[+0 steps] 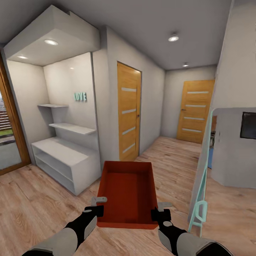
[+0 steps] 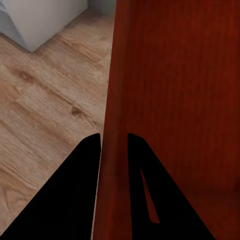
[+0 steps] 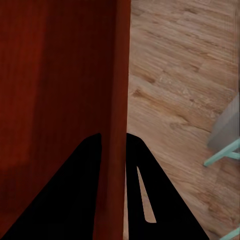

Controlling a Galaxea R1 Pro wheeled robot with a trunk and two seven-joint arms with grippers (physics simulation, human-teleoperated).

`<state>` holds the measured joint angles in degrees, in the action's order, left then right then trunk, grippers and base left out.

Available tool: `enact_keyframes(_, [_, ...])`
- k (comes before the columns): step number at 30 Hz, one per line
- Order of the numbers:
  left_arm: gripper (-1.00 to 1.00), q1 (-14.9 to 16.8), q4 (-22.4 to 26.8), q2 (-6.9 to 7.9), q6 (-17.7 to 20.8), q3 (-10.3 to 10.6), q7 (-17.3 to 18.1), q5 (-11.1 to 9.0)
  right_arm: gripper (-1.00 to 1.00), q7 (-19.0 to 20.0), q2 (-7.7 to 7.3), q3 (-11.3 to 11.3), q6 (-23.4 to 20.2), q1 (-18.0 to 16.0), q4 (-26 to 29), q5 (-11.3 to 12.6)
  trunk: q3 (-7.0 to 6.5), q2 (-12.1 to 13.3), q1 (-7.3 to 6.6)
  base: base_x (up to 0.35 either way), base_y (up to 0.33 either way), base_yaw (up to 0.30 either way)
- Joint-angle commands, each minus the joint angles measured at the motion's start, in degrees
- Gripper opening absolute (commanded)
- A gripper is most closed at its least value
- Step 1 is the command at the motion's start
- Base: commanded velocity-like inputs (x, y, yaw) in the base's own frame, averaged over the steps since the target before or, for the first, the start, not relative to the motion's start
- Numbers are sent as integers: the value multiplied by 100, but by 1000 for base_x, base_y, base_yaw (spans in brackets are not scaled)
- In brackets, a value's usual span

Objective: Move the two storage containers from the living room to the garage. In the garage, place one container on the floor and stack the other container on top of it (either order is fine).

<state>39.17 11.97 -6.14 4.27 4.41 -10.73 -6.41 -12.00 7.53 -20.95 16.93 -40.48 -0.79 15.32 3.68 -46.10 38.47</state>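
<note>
While one orange-red storage container (image 1: 128,193) hangs in front of the robot, carried between both arms above the light wood-plank floor (image 1: 39,206), the task looks to be in its hauling stage and well short of its end. The left gripper (image 2: 114,142) has its jaws narrowed onto the container's left wall, one finger on the outside and one inside, as the left wrist view shows, and the right gripper (image 3: 114,142) clamps the right wall in the same way in the right wrist view; in the head view both dark wrists sit at the near corners of the box, which is open-topped, empty and roughly level. Just to the left stands a white low cabinet (image 1: 64,161) with open shelves, set in an alcove that bears teal letters (image 1: 80,96) on its back wall, and a glass door with a wooden frame (image 1: 10,117) closes the far left edge. To the right a pale teal frame (image 1: 199,209) leans by a grey partition (image 1: 233,149). Further on, a wooden door (image 1: 128,113) sits in the left wall of a corridor, and a second wooden door (image 1: 195,112) ends it. No concrete ground is in sight, so the robot is judged to be indoors on its way to the garage. What remains, then, is to reach the garage, set this box down, fetch the other container, and stack one on the other.
</note>
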Motion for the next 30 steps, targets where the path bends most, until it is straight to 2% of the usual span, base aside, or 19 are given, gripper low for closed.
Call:
enact_keyframes(1, [-100,3,16,69,41,-196,-113,17,-100,-13,3,197,20,-7,8,6,9,-7,5,322,174,-232])
enact_keyframes(30, [-100,3,16,69,44,-199,-113,17,-100,-13,3,197,21,-7,7,-3,9,-7,5,322,175,-237])
